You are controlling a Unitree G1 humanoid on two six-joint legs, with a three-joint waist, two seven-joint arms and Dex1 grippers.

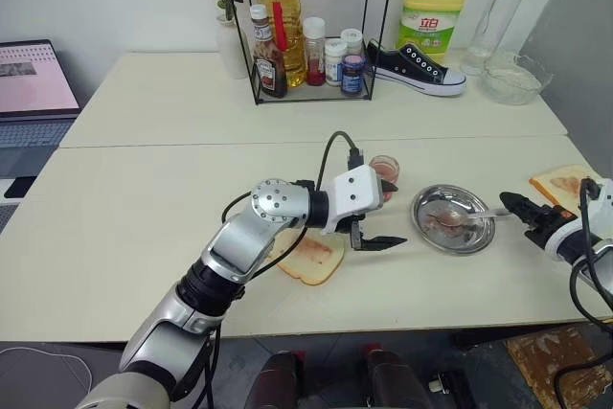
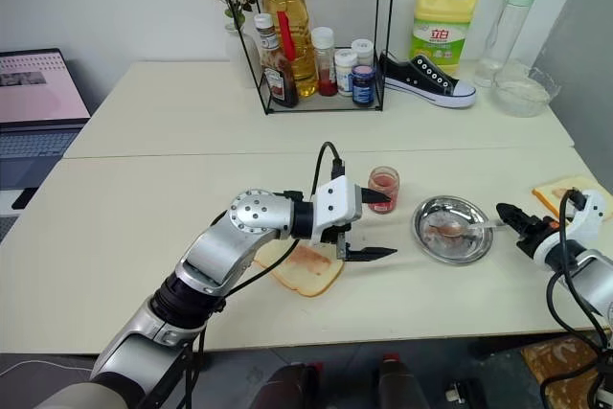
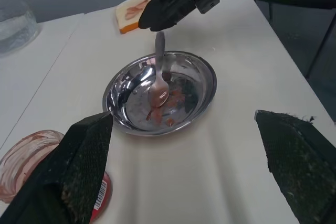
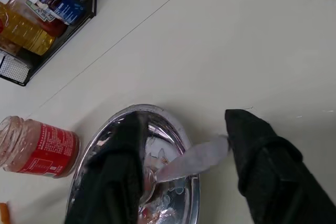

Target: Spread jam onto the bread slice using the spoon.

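While the left gripper [image 1: 381,215] hangs over the counter [image 1: 144,198] with its fingers spread wide and empty, the bread slice [image 1: 308,258] lies under that arm near the front edge, smeared pink. Jam jar [image 2: 383,185] stands just behind the gripper. Spoon [image 3: 159,77] lies in the steel bowl [image 3: 202,72], handle toward the right gripper [image 1: 517,208], whose fingers are apart around the handle tip, not pinching it.

**Even indoor light, soft shadows, blurred close-ups**

Bright, diffuse light across the pale tabletop [image 1: 144,208]; shadows faint and short. Glare spots on the steel dish [image 3: 126,85] and spoon [image 3: 159,80]. In the wrist views the near black fingers [image 3: 79,166] sit soft and out of focus. Head views sharp, mild edge bending.
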